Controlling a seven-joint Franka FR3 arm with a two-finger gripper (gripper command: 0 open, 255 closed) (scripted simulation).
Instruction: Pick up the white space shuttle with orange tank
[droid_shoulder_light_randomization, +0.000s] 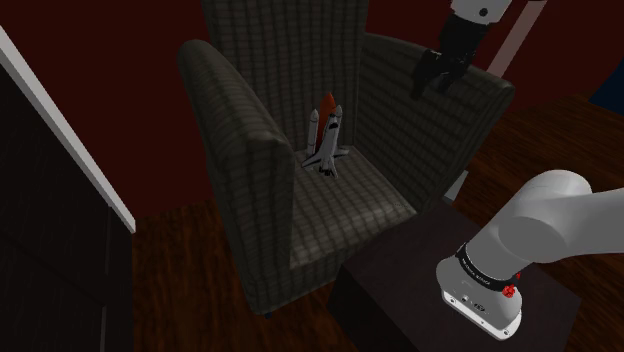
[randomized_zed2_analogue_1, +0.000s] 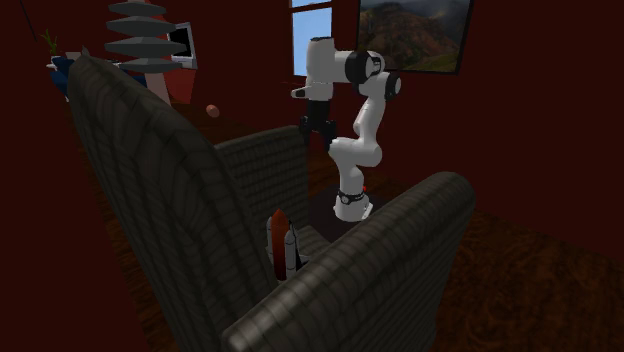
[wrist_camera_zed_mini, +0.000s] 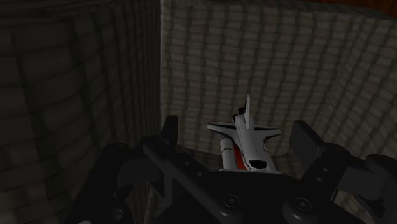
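A white space shuttle (droid_shoulder_light_randomization: 326, 140) with an orange tank stands upright on the seat of a dark checked armchair (droid_shoulder_light_randomization: 245, 170), close to the backrest. In the second exterior view the shuttle (randomized_zed2_analogue_1: 285, 245) shows between the chair's two arms (randomized_zed2_analogue_1: 380, 260). My gripper (droid_shoulder_light_randomization: 432, 72) hangs open high above the chair's armrest at the shoulder view's right, well apart from the shuttle. From the wrist view the shuttle (wrist_camera_zed_mini: 248, 137) lies far below, between my spread fingers (wrist_camera_zed_mini: 304, 143), untouched. The gripper (randomized_zed2_analogue_1: 318, 130) hangs under the white arm.
The dark box stand (droid_shoulder_light_randomization: 400, 290) sits against the chair's front corner on a wooden floor (droid_shoulder_light_randomization: 180, 260). A white door frame (droid_shoulder_light_randomization: 60, 130) slants at the shoulder view's left. Dark red walls, a window (randomized_zed2_analogue_1: 310, 30), a painting (randomized_zed2_analogue_1: 415, 30) and a grey tiered object (randomized_zed2_analogue_1: 145, 35) lie beyond.
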